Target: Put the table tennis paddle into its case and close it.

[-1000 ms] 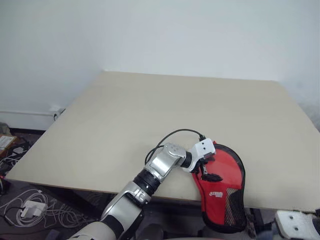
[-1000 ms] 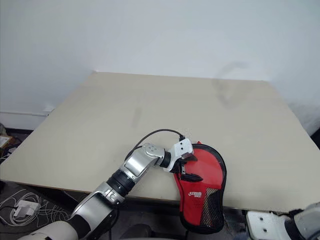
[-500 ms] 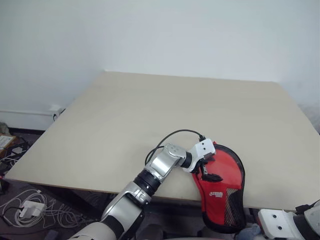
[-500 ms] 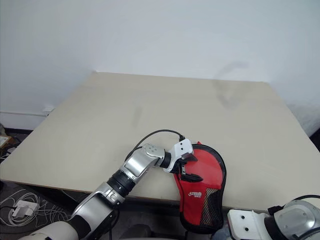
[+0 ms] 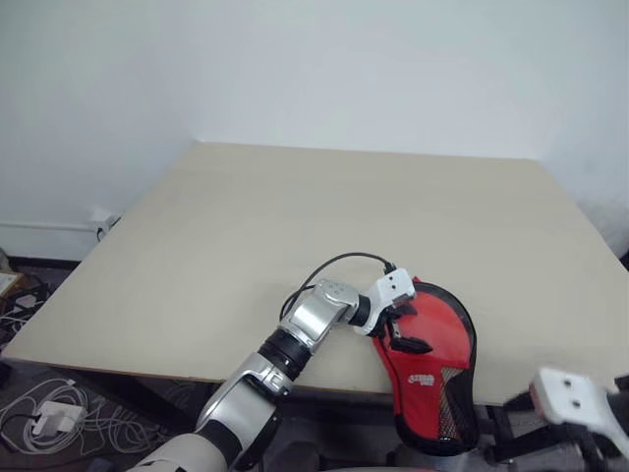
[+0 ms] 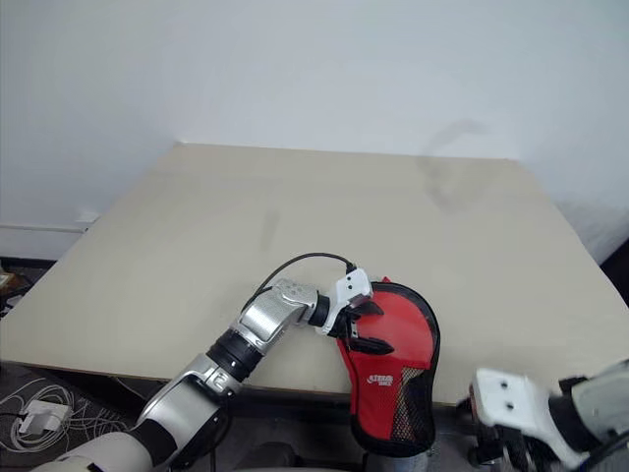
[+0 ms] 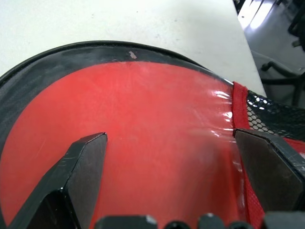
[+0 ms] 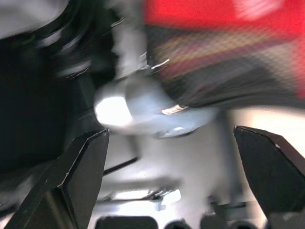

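Note:
The case (image 5: 432, 344) lies at the table's near edge, its black mesh end (image 5: 457, 413) hanging over the rim. In the left wrist view a flat red face (image 7: 143, 129), seemingly the table tennis paddle, lies under the case's clear plastic inside the black trim (image 7: 57, 62); its handle is hidden. My left gripper (image 7: 170, 136) stands open just above that round part, one finger (image 7: 86, 162) on each side. My right gripper (image 8: 170, 133) is open just off the table's edge near the mesh end (image 8: 228, 71), holding nothing. Its white wrist housing (image 5: 570, 393) shows at the lower right.
The beige table (image 5: 295, 216) stretches back to a white wall. A black cable (image 5: 334, 265) loops over my left wrist. Cables and a charger (image 5: 59, 413) lie on the floor at the left. An office chair base (image 7: 281, 71) stands beyond the table's edge.
My right hand has risen at the lower right. The left arm and the case have stayed where they were.

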